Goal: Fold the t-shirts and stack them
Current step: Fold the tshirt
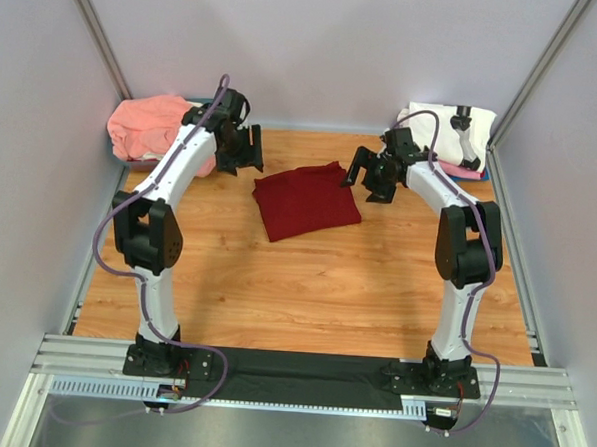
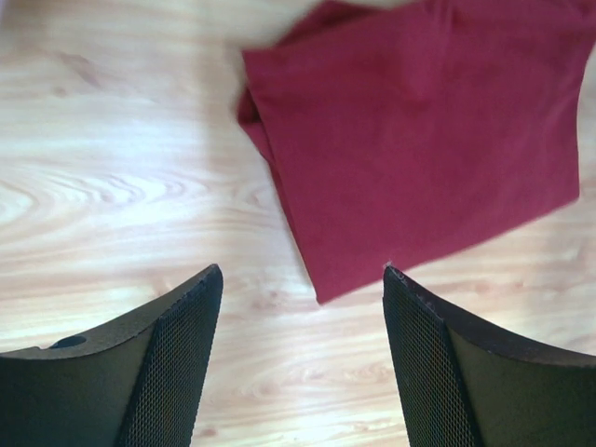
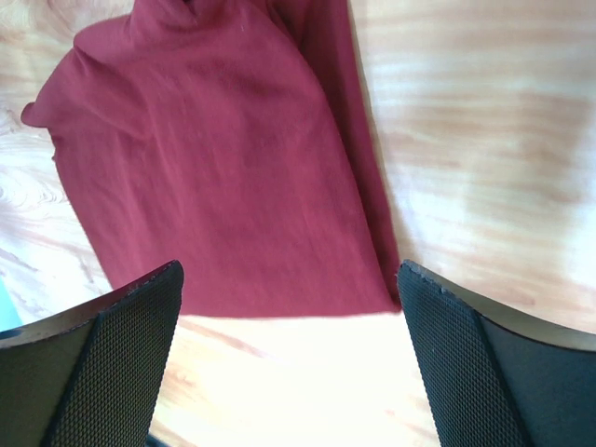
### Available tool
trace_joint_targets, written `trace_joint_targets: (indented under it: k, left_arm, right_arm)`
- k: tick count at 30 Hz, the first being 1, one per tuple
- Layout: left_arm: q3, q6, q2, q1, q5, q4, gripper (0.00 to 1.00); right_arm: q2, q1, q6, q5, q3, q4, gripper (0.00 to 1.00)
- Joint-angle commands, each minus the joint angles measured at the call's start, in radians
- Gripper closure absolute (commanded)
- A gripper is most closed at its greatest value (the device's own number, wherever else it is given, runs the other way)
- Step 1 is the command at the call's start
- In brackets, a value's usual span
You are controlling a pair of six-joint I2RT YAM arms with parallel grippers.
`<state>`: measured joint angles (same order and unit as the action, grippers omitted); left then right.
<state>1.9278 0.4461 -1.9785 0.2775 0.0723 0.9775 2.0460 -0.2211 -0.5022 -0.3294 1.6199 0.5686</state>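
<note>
A dark red t-shirt (image 1: 307, 200) lies folded into a rough rectangle at the middle back of the wooden table (image 1: 305, 284). It shows in the left wrist view (image 2: 419, 140) and the right wrist view (image 3: 223, 158). My left gripper (image 1: 244, 149) is open and empty, above the table just left of the shirt (image 2: 303, 279). My right gripper (image 1: 371, 175) is open and empty, just right of the shirt (image 3: 289, 279). A salmon-pink t-shirt (image 1: 149, 124) lies crumpled at the back left. A white t-shirt with black print (image 1: 452, 123) tops a stack at the back right.
Pink and blue cloth edges (image 1: 461, 172) show under the white shirt. Grey walls (image 1: 318, 44) close the back and sides. A metal rail (image 1: 301, 369) with the arm bases runs along the near edge.
</note>
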Motion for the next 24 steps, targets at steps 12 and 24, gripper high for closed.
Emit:
trace_joint_targets:
  k: [12, 24]
  left_arm:
    - [-0.313, 0.011, -0.088, 0.038, 0.121, -0.27, 0.23]
    - [-0.547, 0.025, -0.053, 0.084, 0.184, -0.367, 0.52]
  right_arm:
    - [0.105, -0.001, 0.044, -0.043, -0.067, -0.088, 0.3]
    - [-0.101, -0.136, 0.025, -0.021, -0.472, -0.174, 0.75]
